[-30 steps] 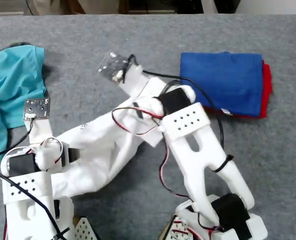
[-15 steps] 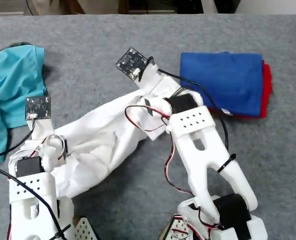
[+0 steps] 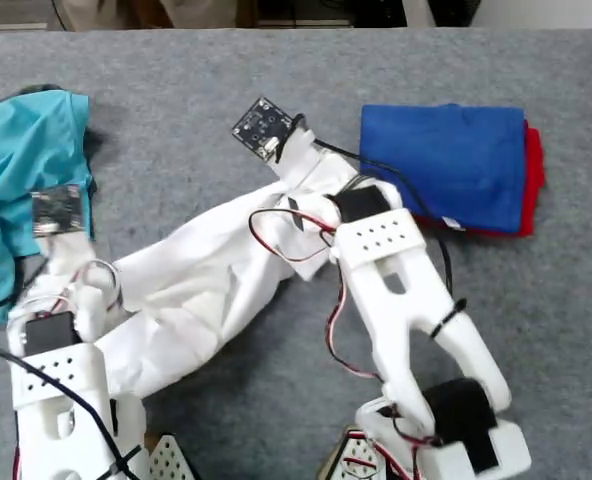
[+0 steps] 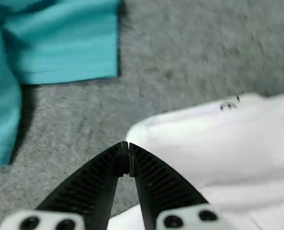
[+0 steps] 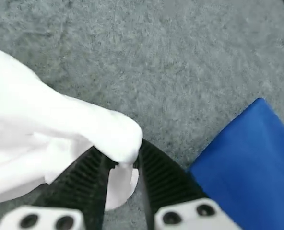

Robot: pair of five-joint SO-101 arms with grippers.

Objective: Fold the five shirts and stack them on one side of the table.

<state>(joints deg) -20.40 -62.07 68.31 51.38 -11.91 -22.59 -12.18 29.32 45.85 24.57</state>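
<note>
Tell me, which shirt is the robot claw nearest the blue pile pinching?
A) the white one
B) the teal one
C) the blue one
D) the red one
A: in the right wrist view the right gripper is shut on a bunched fold of the white shirt, while the blue shirt lies apart beside it, untouched.

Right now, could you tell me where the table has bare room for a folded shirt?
Bare table between the teal shirt and the blue shirt, and in the near right corner. Crowded mid-table: white shirt, left arm, right arm.
</note>
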